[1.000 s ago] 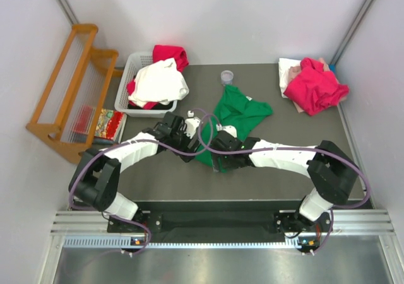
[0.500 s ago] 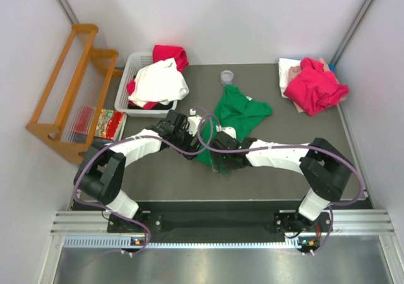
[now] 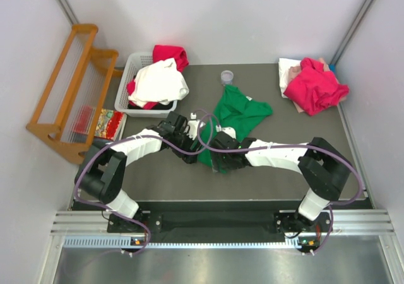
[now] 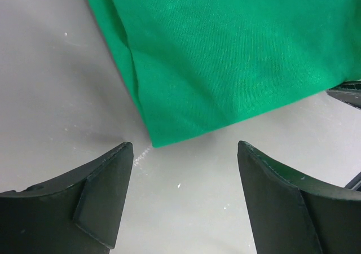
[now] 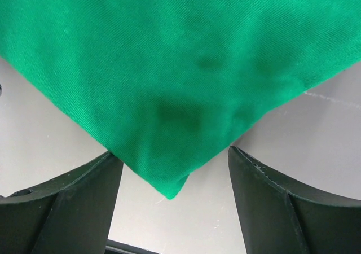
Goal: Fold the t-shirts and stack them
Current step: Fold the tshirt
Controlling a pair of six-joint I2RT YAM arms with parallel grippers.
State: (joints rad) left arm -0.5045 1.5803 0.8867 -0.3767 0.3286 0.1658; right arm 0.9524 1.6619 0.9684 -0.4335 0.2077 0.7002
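light: bright, even, diffuse | shadows: soft, faint | focus: overhead sharp; wrist-view fingers [image 4: 101,200] slightly blurred

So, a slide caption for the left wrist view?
Left gripper, jaws open, at a corner of the green t-shirt on the grey table.

Left arm [image 3: 136,146]: base at 7 o'clock of the top view, elbow raised outboard, forearm reaching toward 2 o'clock and the middle of the table. Right arm [image 3: 278,156]: base at 5 o'clock, elbow outboard, forearm running toward 9 o'clock. The wrists sit close together at centre, with the left gripper [image 3: 188,150] at 10 o'clock of the right gripper [image 3: 219,162]; contact between them cannot be judged from above. Left jaws stand wide apart, dark fingers [image 4: 101,197] angled down toward the table. Right jaws are likewise parted wide, fingers [image 5: 62,209] low over the table.
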